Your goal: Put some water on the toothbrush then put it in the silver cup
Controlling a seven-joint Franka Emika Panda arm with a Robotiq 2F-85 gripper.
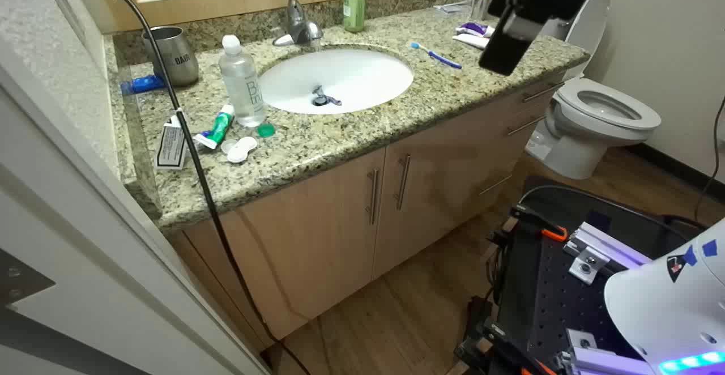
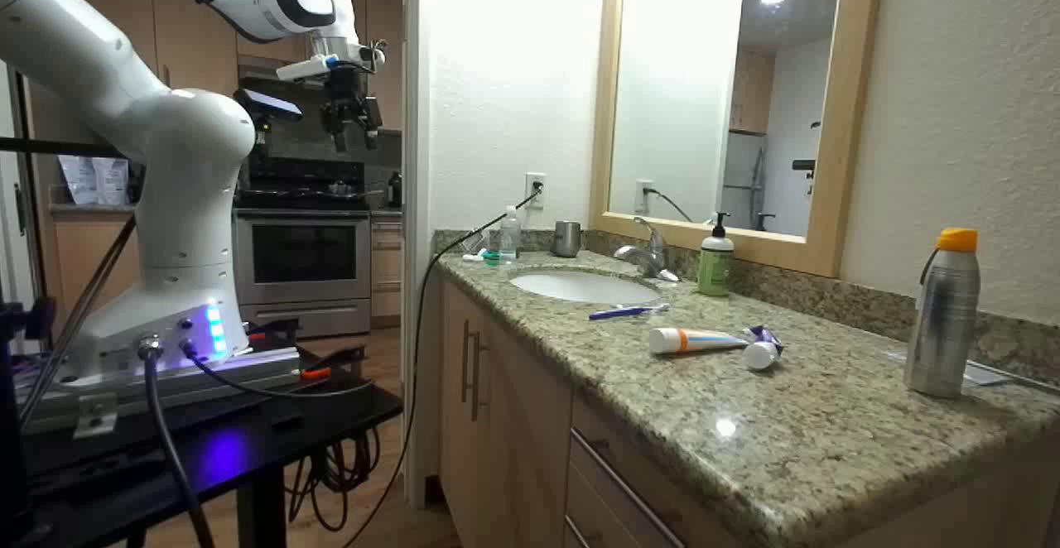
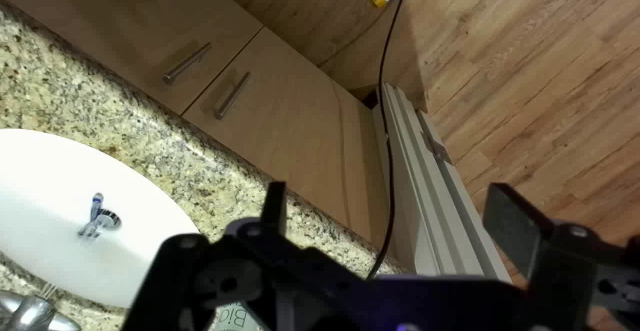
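Note:
The toothbrush [image 1: 444, 59], with a blue handle and whitish head, lies on the granite counter beside the sink in both exterior views [image 2: 617, 313]. The silver cup [image 1: 181, 63], a dull grey metal cylinder, stands upright at the back corner beyond the sink, also in both exterior views [image 2: 566, 239]. My gripper [image 2: 355, 142] hangs in the air, high above and apart from both. In the wrist view its fingers [image 3: 395, 216] are wide apart with nothing between them. Toothbrush and cup are out of the wrist view. Water seems to run from the faucet [image 1: 295, 18].
The sink [image 1: 362, 75] is set into the counter. A clear white-capped bottle [image 1: 242, 89], a green-and-white tube [image 1: 220, 126] and white discs [image 1: 241, 149] stand or lie near the cup. A green bottle [image 1: 354, 9] stands behind the sink. A black cable [image 1: 192, 154] hangs across the counter's end.

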